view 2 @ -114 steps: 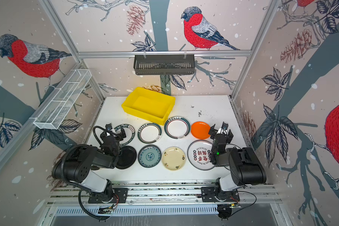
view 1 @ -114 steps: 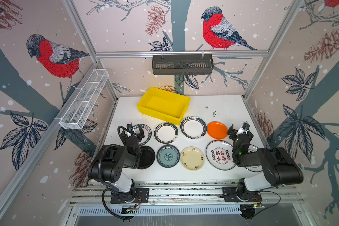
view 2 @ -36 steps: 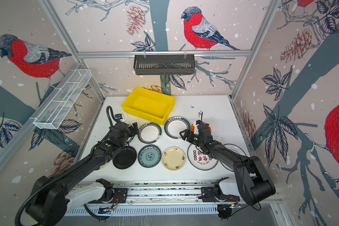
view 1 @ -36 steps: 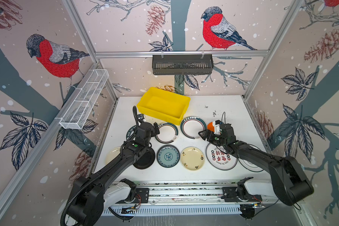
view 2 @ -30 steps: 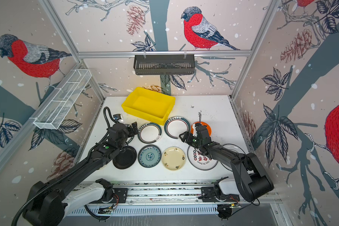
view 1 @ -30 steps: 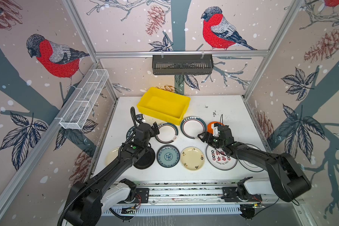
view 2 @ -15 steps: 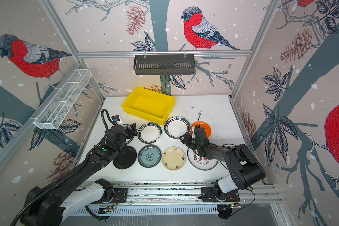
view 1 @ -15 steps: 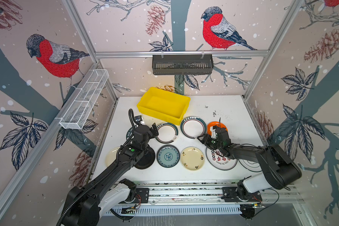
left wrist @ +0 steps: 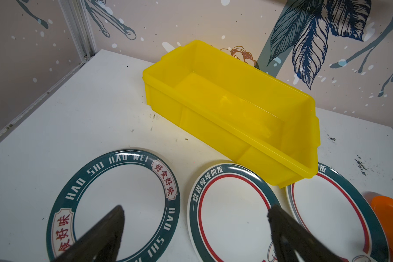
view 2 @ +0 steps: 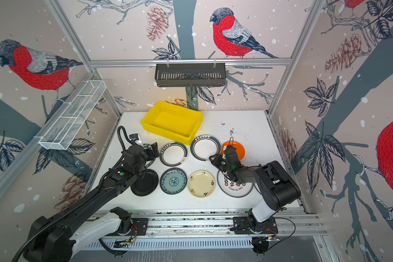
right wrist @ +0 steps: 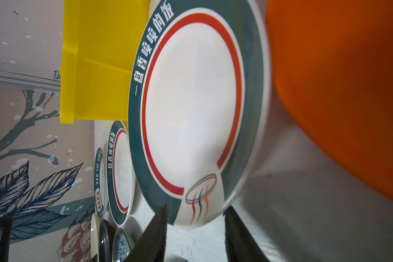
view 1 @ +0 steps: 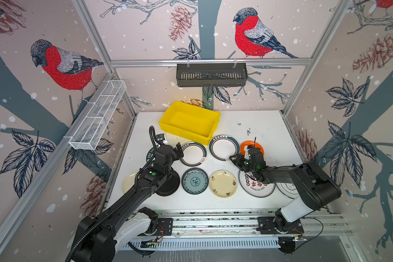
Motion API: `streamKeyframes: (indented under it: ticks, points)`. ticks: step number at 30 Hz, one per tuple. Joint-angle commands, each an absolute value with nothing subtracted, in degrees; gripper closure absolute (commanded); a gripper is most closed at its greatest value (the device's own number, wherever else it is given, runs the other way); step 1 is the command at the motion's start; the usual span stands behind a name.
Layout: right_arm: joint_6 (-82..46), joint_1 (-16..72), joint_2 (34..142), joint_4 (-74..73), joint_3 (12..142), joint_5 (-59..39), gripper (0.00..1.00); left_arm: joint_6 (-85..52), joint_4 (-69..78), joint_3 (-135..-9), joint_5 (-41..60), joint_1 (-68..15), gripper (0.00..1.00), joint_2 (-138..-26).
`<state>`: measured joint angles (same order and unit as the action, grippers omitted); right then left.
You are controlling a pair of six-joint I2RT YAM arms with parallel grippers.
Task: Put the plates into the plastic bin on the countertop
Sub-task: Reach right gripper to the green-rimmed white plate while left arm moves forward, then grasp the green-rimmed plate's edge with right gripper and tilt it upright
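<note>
Yellow plastic bin (view 1: 186, 132) is sitting skewed on the white countertop (view 1: 266, 127). The plates (view 1: 195, 181) are lying flat in two rows in front of the bin, with one dark-rimmed plate (view 1: 224, 147) just beside its corner.

Centre of frame: white plate with teal lettered rim and red ring (right wrist: 193, 102), slightly blurred. In the foreground, the right gripper (right wrist: 196, 207): two dark fingers (right wrist: 154, 236) apart, the plate's near edge between them. An orange plate (right wrist: 338, 90) sits close beside it. The yellow bin (right wrist: 95, 63) touches its far edge. A second teal-rimmed plate (right wrist: 120, 172) lies beyond, on the white countertop (right wrist: 304, 215).
</note>
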<state>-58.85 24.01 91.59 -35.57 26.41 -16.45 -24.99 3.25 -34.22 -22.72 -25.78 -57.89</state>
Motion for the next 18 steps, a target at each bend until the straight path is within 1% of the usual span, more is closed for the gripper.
streamKeyframes:
  ticks: [1, 5, 12, 15, 18]
  points:
    - [-59.8, 23.8, 91.8, -38.4, 26.2, -13.7, 0.6, -25.2, 3.7, -34.3, -22.7, -25.8, 0.03, -58.5]
    - [-60.6, 23.9, 91.9, -38.9, 26.3, -11.9, 0.61, -25.6, 2.9, -34.4, -22.2, -25.8, 0.03, -58.6]
    - [-61.7, 23.9, 94.2, -40.4, 26.9, -12.4, 0.63, -25.9, 3.0, -33.7, -22.3, -25.8, 0.02, -58.1]
    - [-63.0, 23.7, 95.6, -40.7, 27.2, -13.1, 0.68, -26.2, 3.0, -33.7, -21.9, -25.8, 0.02, -58.1]
    - [-63.8, 23.6, 96.4, -41.7, 26.6, -12.8, 0.69, -26.3, 3.3, -33.5, -21.7, -25.8, 0.02, -58.3]
